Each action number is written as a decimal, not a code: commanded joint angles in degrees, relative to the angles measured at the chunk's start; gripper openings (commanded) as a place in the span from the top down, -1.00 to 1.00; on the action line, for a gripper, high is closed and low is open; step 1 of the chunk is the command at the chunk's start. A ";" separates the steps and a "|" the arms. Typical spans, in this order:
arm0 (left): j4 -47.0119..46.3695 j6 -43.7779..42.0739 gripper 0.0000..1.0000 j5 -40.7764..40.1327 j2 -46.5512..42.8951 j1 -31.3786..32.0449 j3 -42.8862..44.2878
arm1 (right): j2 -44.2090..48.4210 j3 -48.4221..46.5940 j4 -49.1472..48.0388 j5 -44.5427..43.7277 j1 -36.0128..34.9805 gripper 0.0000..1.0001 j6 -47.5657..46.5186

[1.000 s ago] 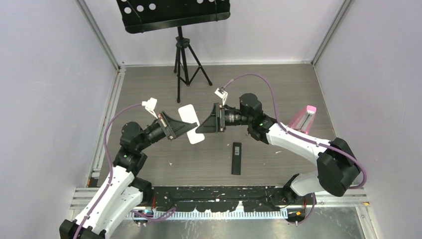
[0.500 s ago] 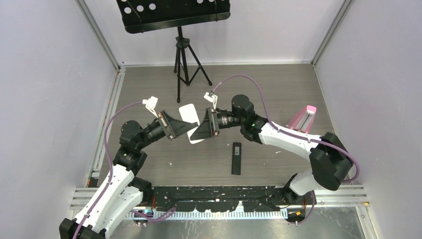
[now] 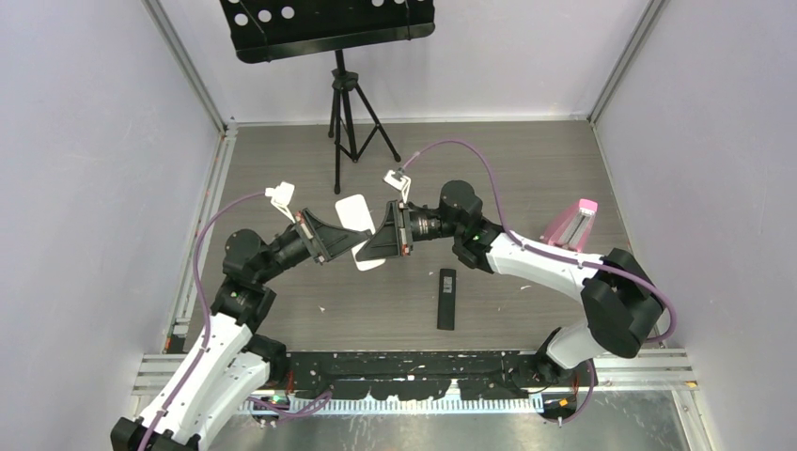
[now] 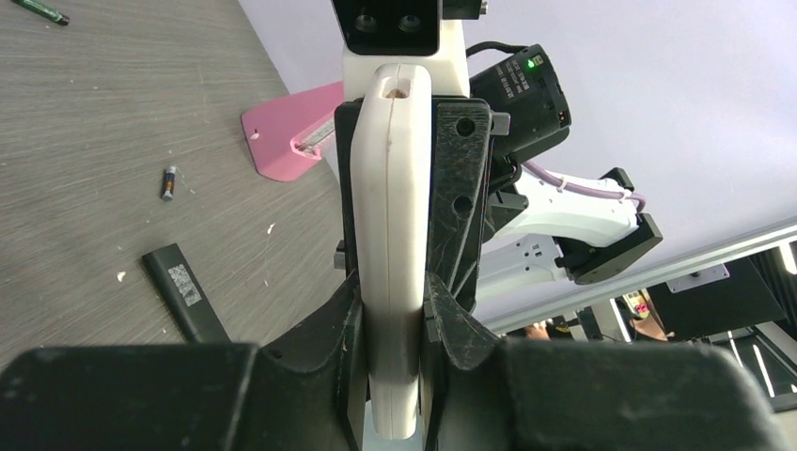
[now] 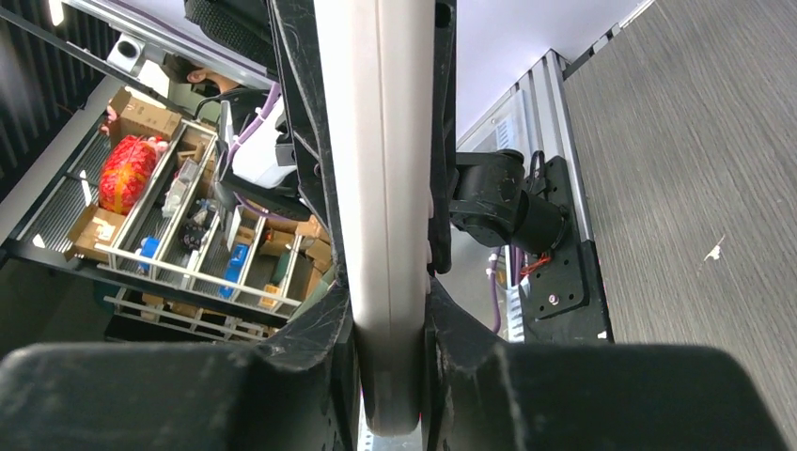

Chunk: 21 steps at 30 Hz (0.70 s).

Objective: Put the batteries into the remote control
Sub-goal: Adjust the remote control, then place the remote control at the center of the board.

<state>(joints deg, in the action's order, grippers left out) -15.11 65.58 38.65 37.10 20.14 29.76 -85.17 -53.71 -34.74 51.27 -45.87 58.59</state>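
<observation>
You have the white remote (image 3: 356,212) lifted off the table at the centre of the top view, caught between the two grippers. Its long axis runs up and down the frame with a slight lean, the upper end towards the tripod (image 3: 352,117) and the lower end tipped to the right. In both wrist views you see it edge-on, rising straight up the middle of the frame, with a seam along its narrow side and a small hole near the far end.

The left gripper (image 4: 393,315) is clamped tight on the remote, one finger pressed to each broad face. The right gripper (image 5: 387,319) comes from the opposite side, and its fingers also lie against both faces, closed onto the remote.

Two batteries show in the left wrist view, both lying loose on the table. A dark battery (image 4: 168,182) sits at the left of the frame, near the pink stand (image 4: 287,141). A green battery (image 4: 39,11) lies in the upper left corner.

The black remote (image 3: 446,299) lies flat below the grippers, its long axis nearly vertical in the frame. Its pale label carries a code-like pattern too small to read.

Your arms reach in from the lower corners, elbows bent outward, with forearms converging so the grippers meet nose to nose.
</observation>
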 commanded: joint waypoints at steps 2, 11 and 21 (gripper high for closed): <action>3.76 -3.78 0.74 -1.23 -1.27 0.25 3.60 | -0.09 0.61 -1.49 -5.47 0.25 0.99 1.37; 22.54 -13.50 -0.63 -13.86 -2.75 0.25 8.11 | 2.02 -0.25 12.58 -12.00 0.25 0.99 -5.68; 48.82 -20.12 -0.99 -36.55 -2.46 0.25 14.09 | -3.76 -15.98 57.11 -44.87 -0.45 0.99 -26.55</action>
<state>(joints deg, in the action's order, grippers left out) 20.82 49.45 14.50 34.92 20.25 40.42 -85.69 -58.94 1.78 26.70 -45.65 44.53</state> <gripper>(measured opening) 0.994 0.266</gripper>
